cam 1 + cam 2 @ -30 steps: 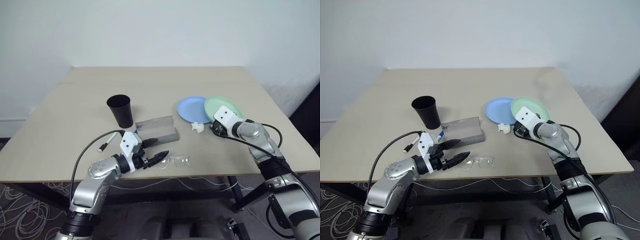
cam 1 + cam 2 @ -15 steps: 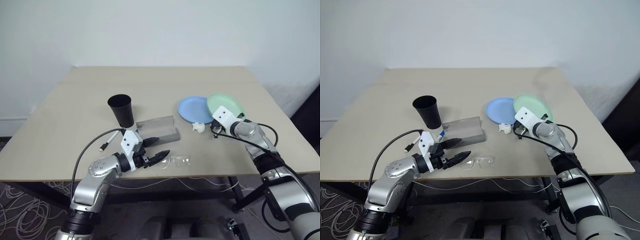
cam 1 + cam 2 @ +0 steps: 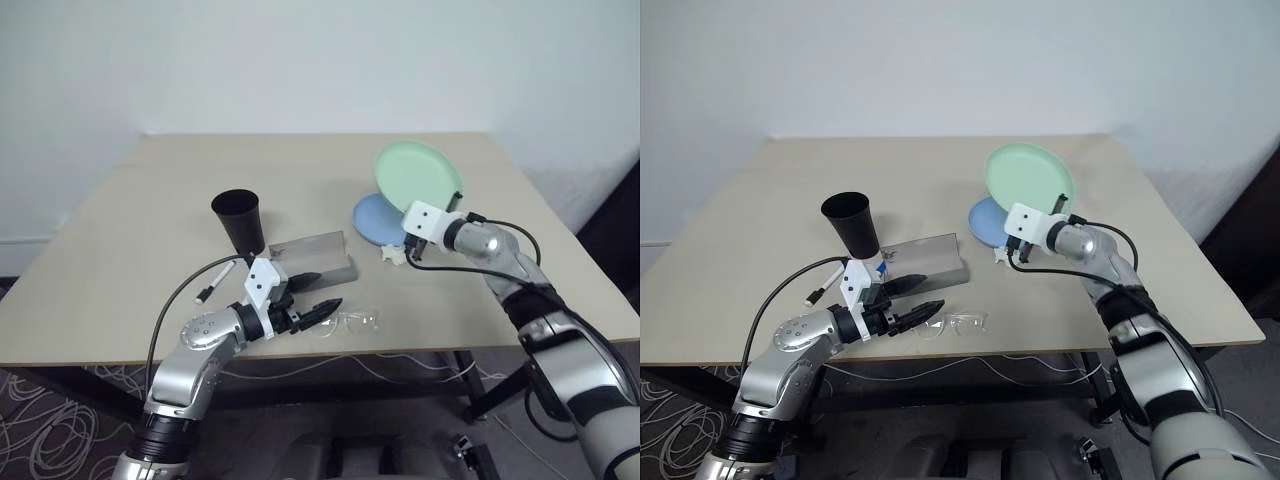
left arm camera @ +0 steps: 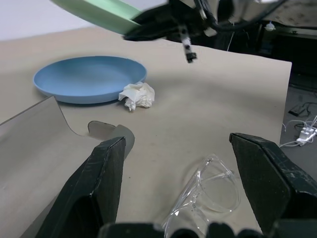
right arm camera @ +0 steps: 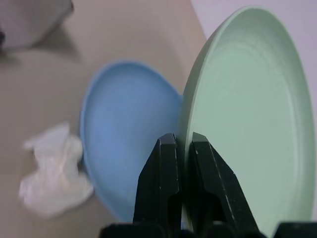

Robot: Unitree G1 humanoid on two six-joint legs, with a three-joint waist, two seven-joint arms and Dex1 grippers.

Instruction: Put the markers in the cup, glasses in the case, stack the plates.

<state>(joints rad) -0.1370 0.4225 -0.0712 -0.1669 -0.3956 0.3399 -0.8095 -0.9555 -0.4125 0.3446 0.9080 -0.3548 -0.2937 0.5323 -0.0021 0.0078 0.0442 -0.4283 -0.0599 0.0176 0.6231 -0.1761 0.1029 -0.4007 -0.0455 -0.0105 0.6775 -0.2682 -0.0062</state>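
Observation:
My right gripper (image 5: 181,141) is shut on the near rim of the mint green plate (image 3: 420,175). It holds the plate tilted up on edge in the air, over the light blue plate (image 3: 373,216) that lies flat on the table. My left gripper (image 3: 318,293) stands open just above the table, with the clear glasses (image 3: 355,322) lying in front of its fingertips, untouched. The grey case (image 3: 315,258) lies open behind it, beside the black cup (image 3: 240,220). A black-capped marker (image 3: 215,282) lies left of my left wrist. A blue-capped marker (image 3: 883,267) shows partly by the case.
A small white paper wad (image 3: 393,254) lies on the tan table (image 3: 150,200) at the blue plate's near edge, below my right gripper. The table's front edge runs close in front of the glasses. A white wall stands behind the table.
My right gripper closed on the green plate's rim, lifted it off the table and tipped it upright, moving left over the blue plate. The left gripper stayed in place.

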